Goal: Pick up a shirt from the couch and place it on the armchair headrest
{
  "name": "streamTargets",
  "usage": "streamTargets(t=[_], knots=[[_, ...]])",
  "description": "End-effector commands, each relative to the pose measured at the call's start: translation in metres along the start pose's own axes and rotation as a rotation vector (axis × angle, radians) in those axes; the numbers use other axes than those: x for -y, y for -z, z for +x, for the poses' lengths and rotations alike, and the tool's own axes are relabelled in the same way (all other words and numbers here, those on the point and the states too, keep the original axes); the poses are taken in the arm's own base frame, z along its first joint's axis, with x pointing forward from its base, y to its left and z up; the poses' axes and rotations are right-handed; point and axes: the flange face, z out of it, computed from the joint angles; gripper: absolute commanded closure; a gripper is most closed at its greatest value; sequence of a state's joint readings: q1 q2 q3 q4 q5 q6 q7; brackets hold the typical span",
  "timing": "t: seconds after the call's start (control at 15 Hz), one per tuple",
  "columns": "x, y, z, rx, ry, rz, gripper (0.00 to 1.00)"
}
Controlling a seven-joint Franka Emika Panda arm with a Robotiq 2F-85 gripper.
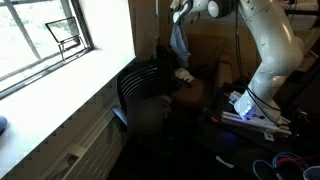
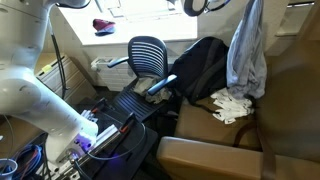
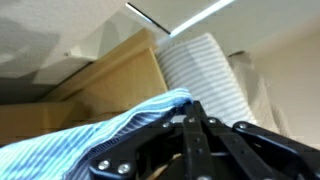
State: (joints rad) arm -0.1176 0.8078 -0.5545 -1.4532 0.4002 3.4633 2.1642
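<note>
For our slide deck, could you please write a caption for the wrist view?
Wrist view: the gripper shut on a blue striped shirt, wooden panel and wall beyond.

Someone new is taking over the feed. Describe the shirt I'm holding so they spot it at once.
Find the brown couch beside the mesh office chair. Above its seat, a pale blue striped shirt hangs from the gripper. Unlike the white clothes lying on the cushion, it dangles in the air.
</note>
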Motion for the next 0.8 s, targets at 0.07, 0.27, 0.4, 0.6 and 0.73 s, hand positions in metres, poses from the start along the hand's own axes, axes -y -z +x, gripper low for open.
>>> streamTargets(t=[0.07,0.27,0.4,0.6,0.73], knots=[[0.048,0.064,-0.11,0.211,0.162,0.025,1.0],[0.045,0.122,-0.196,0.391,0.225,0.009,1.0],[0.039,0.111,-0.192,0.377,0.21,0.009,1.0],[0.035,0.124,-0.21,0.405,0.205,-0.008,0.99],[0.026,0.117,-0.198,0.394,0.205,-0.028,1.0]])
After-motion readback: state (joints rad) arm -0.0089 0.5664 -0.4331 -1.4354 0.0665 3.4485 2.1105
